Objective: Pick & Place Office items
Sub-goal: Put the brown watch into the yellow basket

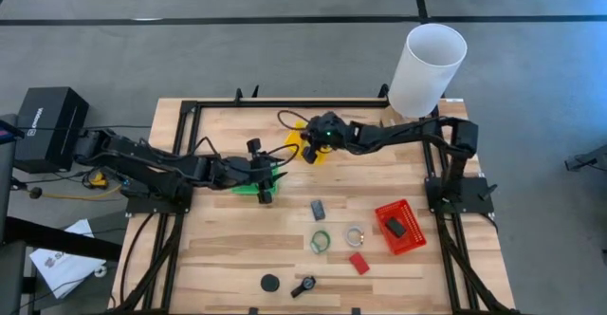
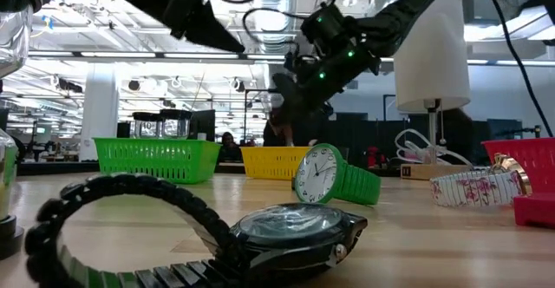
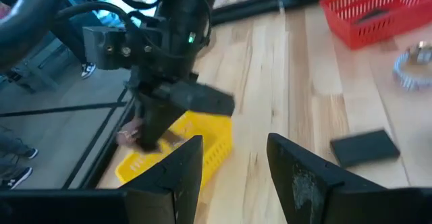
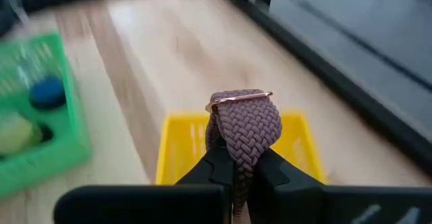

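Observation:
My right gripper [image 4: 236,162] is shut on a mauve braided watch band [image 4: 244,126] with a gold clasp. It hangs just over the yellow tray [image 4: 179,150], which sits at the table's far middle [image 1: 309,152]. My left gripper [image 3: 233,150] hovers open and empty over the green tray [image 1: 254,184]. Loose on the table's near half lie a dark grey block [image 1: 318,209], a green ring watch [image 1: 321,242], a clear ring watch [image 1: 355,234], a red block [image 1: 358,263], a black puck [image 1: 270,282] and a black watch [image 1: 303,286]. My right gripper pinches the looped braided band between its two fingers, at the strap's part [image 4: 239,158] nearest me. The fingers slant down from the table's right side. The band sticks out past the fingertips, clasp [image 4: 239,97] at its far end, lifted clear above the yellow tray.
A red tray [image 1: 400,227] with a black item inside stands at the right. A tall white cylinder [image 1: 430,68] stands at the far right corner. The green tray holds a blue and a pale item [image 4: 46,92]. A black frame [image 1: 190,106] edges the table.

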